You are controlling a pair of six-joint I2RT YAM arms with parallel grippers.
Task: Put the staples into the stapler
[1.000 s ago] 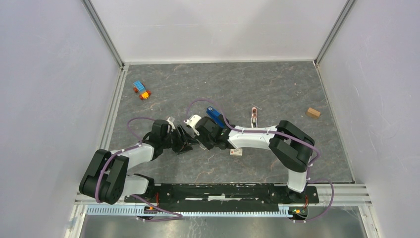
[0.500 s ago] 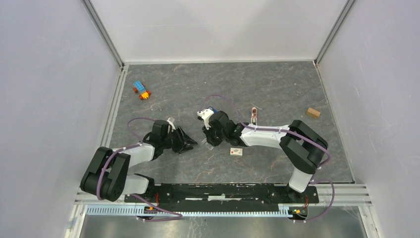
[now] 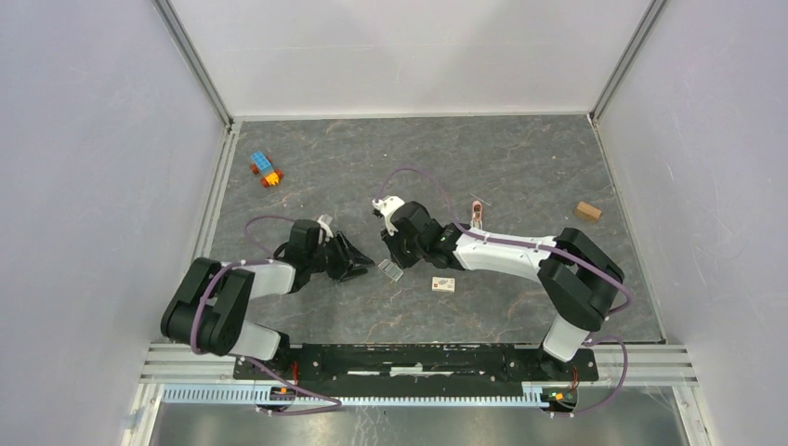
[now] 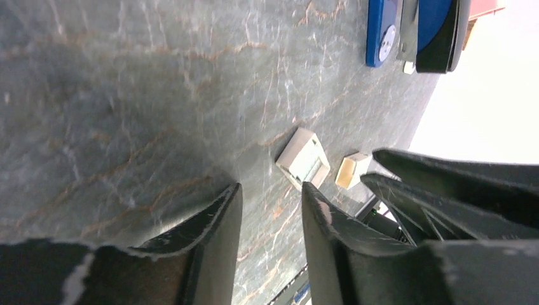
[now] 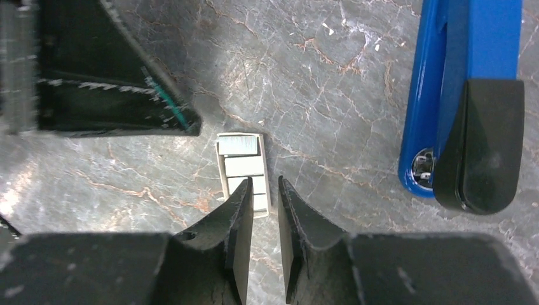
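The staples [image 5: 243, 170], a small pale half-clear strip, lie flat on the grey table just ahead of my right gripper [image 5: 264, 184]; in the top view the staples [image 3: 391, 270] lie between both grippers. The right jaws stand slightly apart with only table between them, one fingertip overlapping the strip's near end. The blue stapler [image 5: 467, 95] with its black end lies to the right of them. My left gripper [image 4: 270, 190] is open and holds nothing, its tips low at the table, with the staples [image 4: 303, 157] just beyond and the stapler [image 4: 413, 28] farther off. The right wrist hides the stapler in the top view.
A small pink-and-white piece [image 3: 443, 284] lies right of the staples. A pinkish clip-like object [image 3: 477, 215] sits behind the right forearm, a wooden block [image 3: 586, 211] at the far right, toy bricks [image 3: 266, 169] at the far left. White walls enclose the table.
My right gripper has drawn back to the right, away from the left one, and its jaws have parted. The staples now lie on the table. The left jaws have narrowed a little.
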